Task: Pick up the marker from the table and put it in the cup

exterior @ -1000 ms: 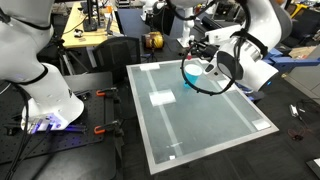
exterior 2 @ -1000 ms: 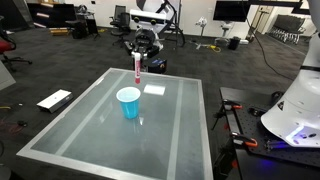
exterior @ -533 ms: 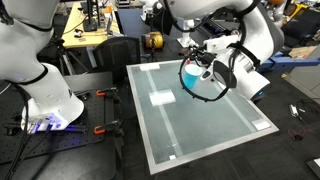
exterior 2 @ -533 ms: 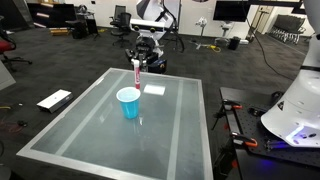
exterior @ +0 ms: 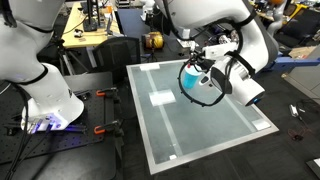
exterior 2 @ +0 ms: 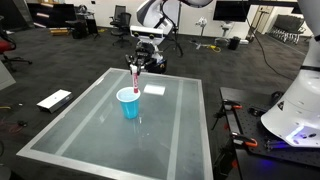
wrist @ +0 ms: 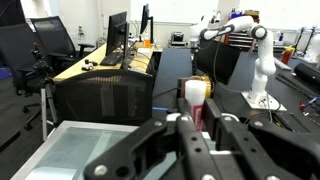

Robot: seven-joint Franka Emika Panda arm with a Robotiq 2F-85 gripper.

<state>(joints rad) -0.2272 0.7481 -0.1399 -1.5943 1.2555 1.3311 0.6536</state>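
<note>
The fingers (exterior 2: 139, 61) are closed on the marker (exterior 2: 136, 73) and hold it up in the air, standing nearly straight. In that exterior view the marker hangs in the middle of the upper half of the frame, just above the far rim of the cup (exterior 2: 128, 102). Its low end is not inside the cup. I cannot tell from here if it is right over the opening or a bit behind it.

The cup stands upright on the desk (exterior 2: 170, 130), nearer the far edge. A flat white tape patch (exterior 2: 154, 89) lies just to its right.

In the wrist view the dark fingers (wrist: 176, 135) fill the bottom middle of the frame, and they are blurry. The marker (wrist: 194, 98) sticks up between them, pale at the top and red below (its lower part is hidden behind the fingers). Only a corner of the desk (wrist: 75, 150) shows at the lower left, and the cup is out of sight there.

In an exterior view the big white arm (exterior: 215, 20) comes in from the upper right. The cup (exterior: 193, 78) is partly covered by a black cable loop, and the marker is too small to pick out there. The desk (exterior: 200, 125) runs off toward the bottom of the frame.
</note>
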